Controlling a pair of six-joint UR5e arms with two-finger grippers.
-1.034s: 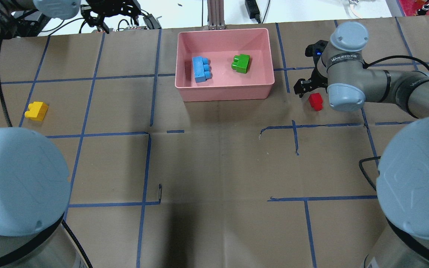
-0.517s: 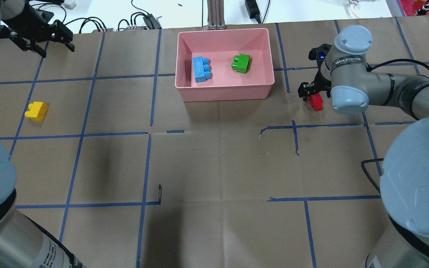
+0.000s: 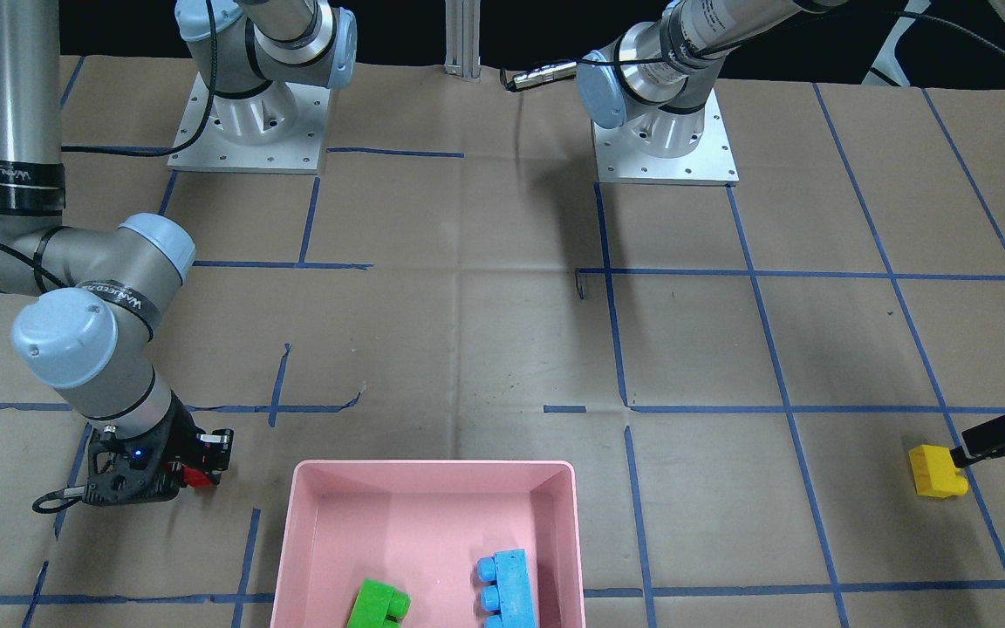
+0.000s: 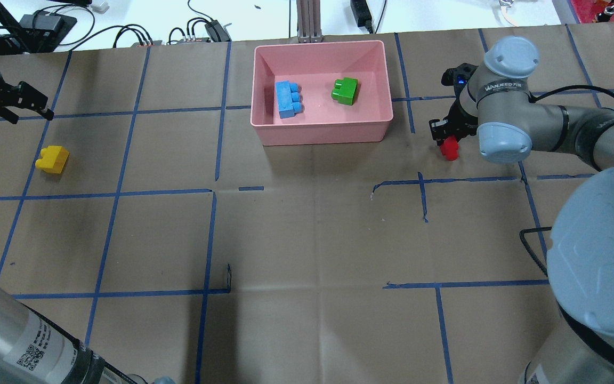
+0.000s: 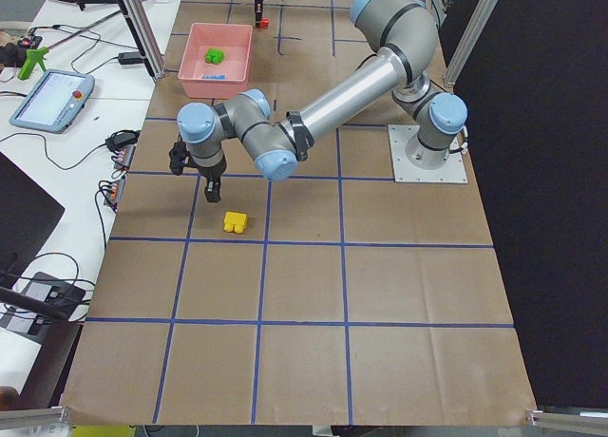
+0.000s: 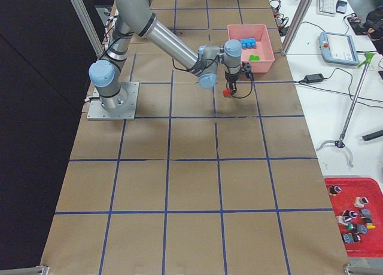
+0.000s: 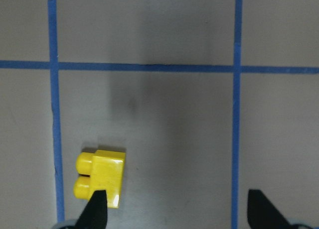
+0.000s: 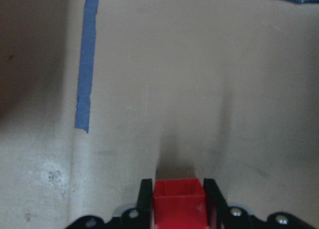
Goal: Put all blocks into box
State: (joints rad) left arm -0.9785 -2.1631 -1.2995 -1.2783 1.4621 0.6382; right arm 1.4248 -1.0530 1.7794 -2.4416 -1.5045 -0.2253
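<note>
Closing right pincer round red block (image 4: 450, 150), close by box (image 4: 322, 133), so only short hop over wall. Holding left pincer (image 7: 179, 209) wide open above tabletop (image 7: 164, 129), to fit round yellow block (image 7: 102, 176); sitting off to one side, not in gap yet. Blue block (image 4: 287, 99), green block (image 4: 345, 90) lying inside box already.

Pink box (image 4: 317, 133) holds blue block (image 4: 288, 99) and green block (image 4: 345, 90); yellow block (image 4: 52, 159) (on its side) and red block (image 4: 450, 148) are outside.
</note>
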